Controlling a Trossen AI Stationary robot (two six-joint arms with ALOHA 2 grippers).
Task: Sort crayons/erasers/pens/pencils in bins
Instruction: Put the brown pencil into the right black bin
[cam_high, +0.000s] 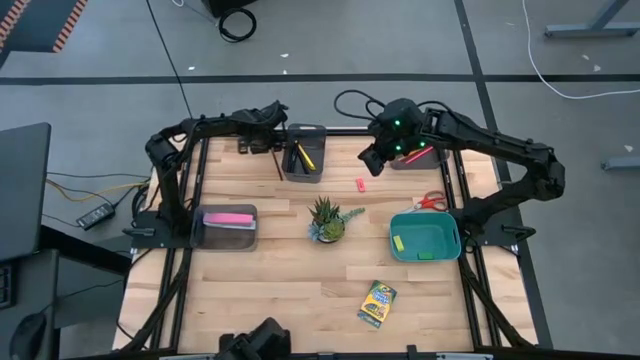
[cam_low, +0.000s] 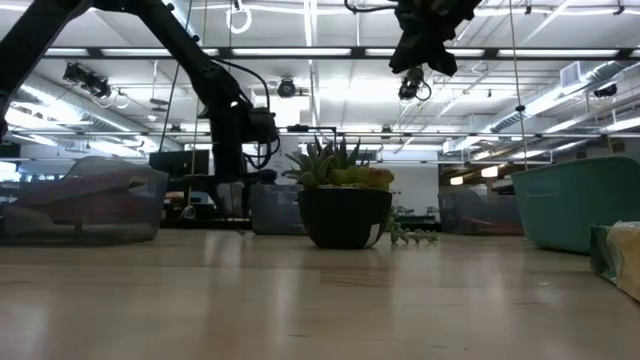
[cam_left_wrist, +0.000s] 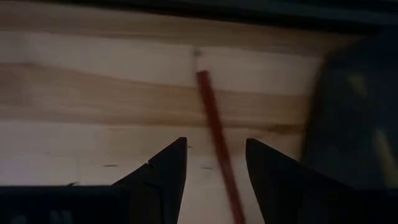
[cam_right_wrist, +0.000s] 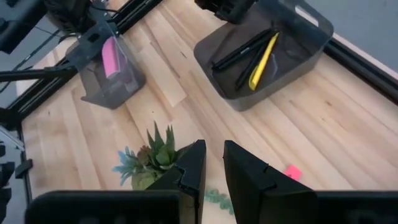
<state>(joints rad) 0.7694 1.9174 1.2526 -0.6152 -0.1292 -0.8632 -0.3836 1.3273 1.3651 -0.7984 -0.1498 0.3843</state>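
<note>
Left claw (cam_left_wrist: 214, 180), jaws wide, straddles a red pencil (cam_left_wrist: 214, 130) on the table (cam_left_wrist: 93, 93); it should lower squarely before closing. Right claw (cam_right_wrist: 214, 168) hangs narrow, empty.

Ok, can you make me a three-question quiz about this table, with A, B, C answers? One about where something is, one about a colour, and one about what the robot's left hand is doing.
1. Where is the crayon box?
A) in the teal bin
B) on the table, in no bin
C) in a gripper

2. What colour is the long bar in the grey bin?
A) blue
B) black
C) pink

3. How is the left gripper?
A) open, with a red pencil lying on the table in front of it
B) shut on a pen
C) shut on the plant

Answers:
1 B: the overhead view shows bare wood all around the box.
2 C: the bar shows bright pink from above.
3 A: the left wrist view shows the fingers apart and the pencil flat on the wood.
</note>
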